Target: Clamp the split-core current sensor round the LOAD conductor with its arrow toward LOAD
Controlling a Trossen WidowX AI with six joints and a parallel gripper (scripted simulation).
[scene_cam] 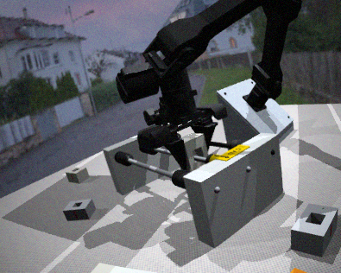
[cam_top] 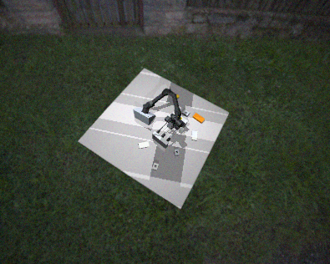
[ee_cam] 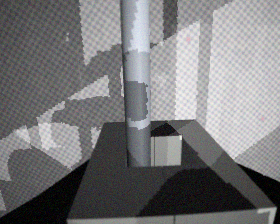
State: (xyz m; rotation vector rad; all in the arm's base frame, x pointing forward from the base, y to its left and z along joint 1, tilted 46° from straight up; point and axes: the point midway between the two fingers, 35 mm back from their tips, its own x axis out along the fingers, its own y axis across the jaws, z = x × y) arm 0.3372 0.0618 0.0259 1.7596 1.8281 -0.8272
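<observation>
Center-left in the exterior view, the claw (scene_cam: 188, 157) (cam_top: 175, 121) grips the grey sensor (scene_cam: 197, 149) (ee_cam: 142, 187), seemingly closed round a metal rod (ee_cam: 136, 75) (scene_cam: 200, 159), though its latch is too dim to judge.

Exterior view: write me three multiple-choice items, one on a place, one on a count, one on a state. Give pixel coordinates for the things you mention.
1. Where is the yellow marker (cam_top: 180, 119) (scene_cam: 230, 153)?
A. On the ground
B. By the nearer upright panel's (scene_cam: 243, 190) top edge
C. On the arm's base

2. How many loose grey blocks stand away from the rods?
A. One
B. Two
C. Three

3. How is the sensor (scene_cam: 195, 142) (ee_cam: 112, 185) in the tool (cam_top: 177, 122) (scene_cam: 196, 155) (ee_cam: 152, 160)?
A. Closed around a rod (ee_cam: 137, 65)
B. Spread wide open
C. Lying on its side, off the rods

1 B: the exterior view shows it there.
2 C: right block (cam_top: 186, 113) (scene_cam: 306, 239), left block (cam_top: 175, 154) (scene_cam: 78, 212), far-left block (cam_top: 155, 168) (scene_cam: 75, 177).
3 A: the wrist view shows an unbroken frame around the rod.
</observation>
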